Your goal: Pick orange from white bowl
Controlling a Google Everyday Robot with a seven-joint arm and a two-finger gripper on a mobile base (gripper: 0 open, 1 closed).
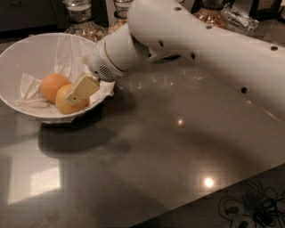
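The white bowl [20, 58] stands at the left of the dark counter, lined with crumpled white napkins [69, 51]. Two fruits lie in it side by side. The paler yellow-orange orange [65, 105] is at the front right. A deeper reddish-orange fruit [52, 84] touches it on the left. My gripper [81, 90] reaches into the bowl from the right over its rim, and its pale yellow tip lies against the top right of the orange. The far side of the orange is hidden behind it.
Glass jars of grains [80, 20] stand behind the bowl, with more at the back right [213, 12]. My white arm [200, 49] spans the counter from the right. The counter edge and tangled cables [249, 207] are at the bottom right.
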